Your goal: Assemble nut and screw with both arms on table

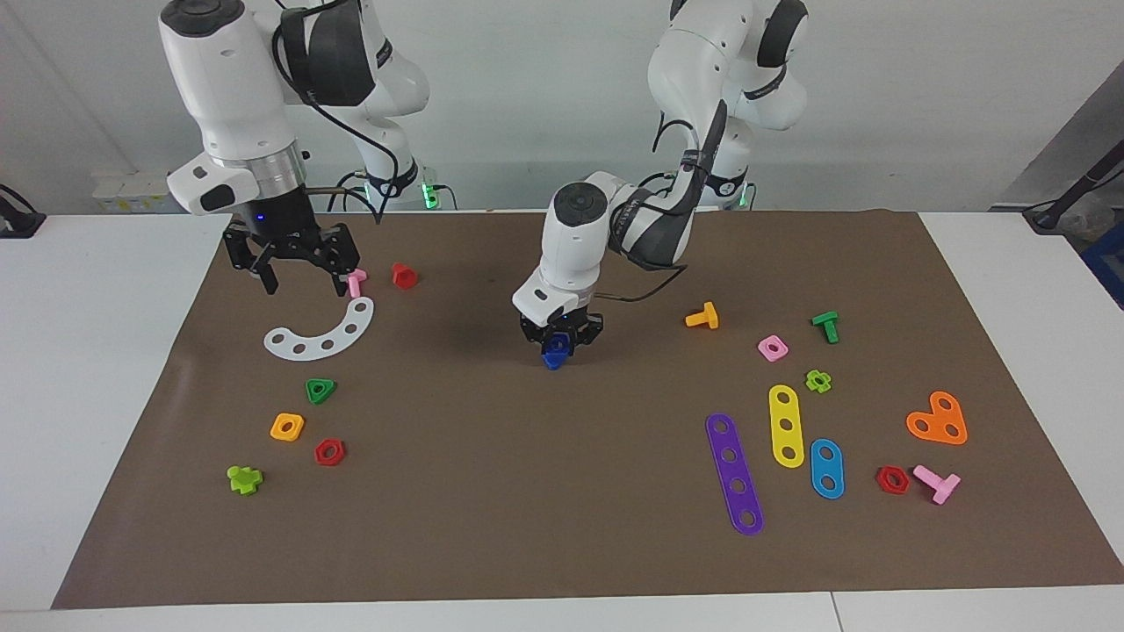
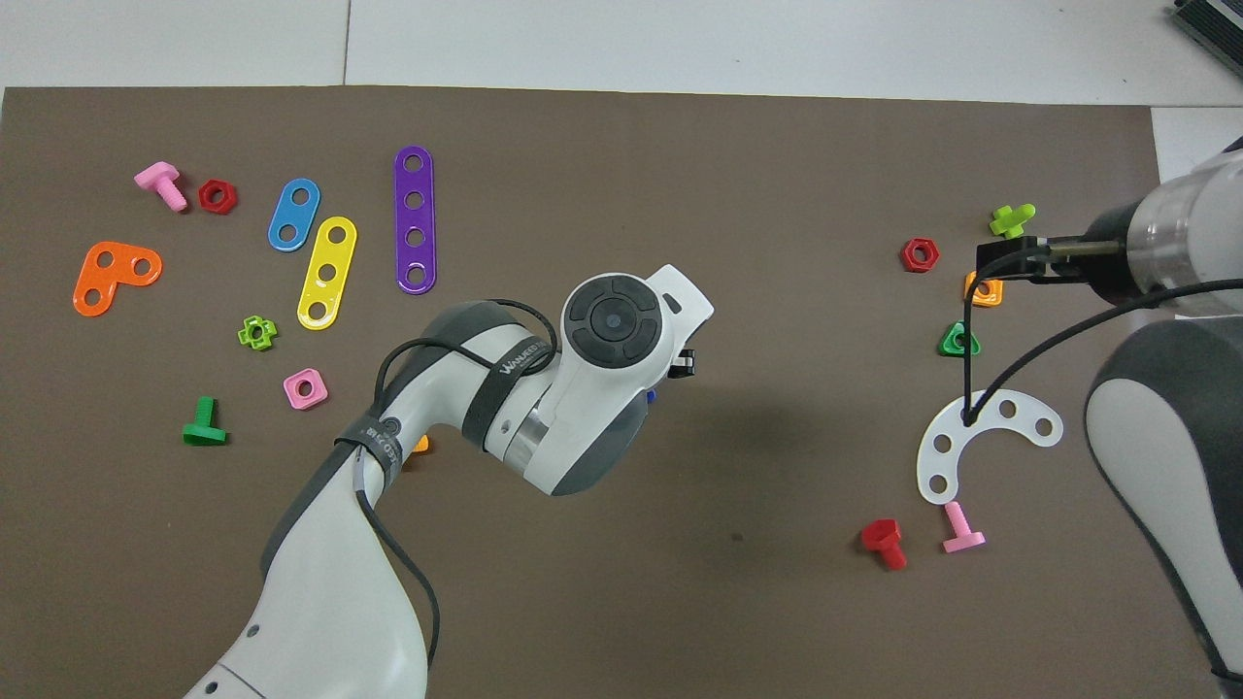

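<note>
Hovering over the screw point(image 1: 553, 358) mid-desk point(image 1: 105, 351), the left claw point(image 1: 560, 338) grips the nut point(image 1: 559, 342), which risks jamming off-centre on the shank, while the right claw point(image 1: 294, 274) waits released over the mat's edge.
</note>
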Controlling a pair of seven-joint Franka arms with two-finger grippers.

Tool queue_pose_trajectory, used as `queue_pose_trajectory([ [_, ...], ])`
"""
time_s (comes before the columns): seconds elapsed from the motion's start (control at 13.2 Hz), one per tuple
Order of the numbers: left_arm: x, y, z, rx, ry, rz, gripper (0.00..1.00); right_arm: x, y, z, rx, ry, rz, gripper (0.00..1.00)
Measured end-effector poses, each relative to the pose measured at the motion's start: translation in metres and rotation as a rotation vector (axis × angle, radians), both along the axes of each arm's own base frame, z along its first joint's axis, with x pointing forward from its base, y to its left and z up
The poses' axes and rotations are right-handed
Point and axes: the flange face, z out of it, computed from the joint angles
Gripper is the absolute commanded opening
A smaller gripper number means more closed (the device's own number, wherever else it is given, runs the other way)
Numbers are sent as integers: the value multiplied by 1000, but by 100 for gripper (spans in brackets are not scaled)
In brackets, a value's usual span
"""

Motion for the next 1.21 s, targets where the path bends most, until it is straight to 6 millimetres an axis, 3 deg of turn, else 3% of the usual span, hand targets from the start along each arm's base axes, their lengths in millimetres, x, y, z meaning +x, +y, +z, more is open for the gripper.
queue_pose_trajectory([
  [0.38, -8, -3, -5, 10, 11, 8, 0, 0, 0, 21, 21, 27, 5, 100],
  [0.45, -8, -3, -6, 11, 12, 9, 0, 0, 1, 21, 26, 35, 5, 100],
  [0.68, -22, 1, -34, 32, 35, 0, 0, 1, 3, 15, 28, 50, -1, 100],
  [0.91, -31, -4, -40, 32, 34, -7, 3, 0, 5, 13, 31, 65, -22, 100],
  [0.98, -30, -4, -39, 31, 32, -6, 28, -1, 6, 12, 31, 74, -28, 100],
  [1.06, -29, -3, -38, 30, 30, -4, 59, -2, 6, 12, 31, 81, -31, 100],
  [1.21, -27, -1, -36, 28, 26, 1, 99, -2, 6, 11, 32, 84, -32, 100],
])
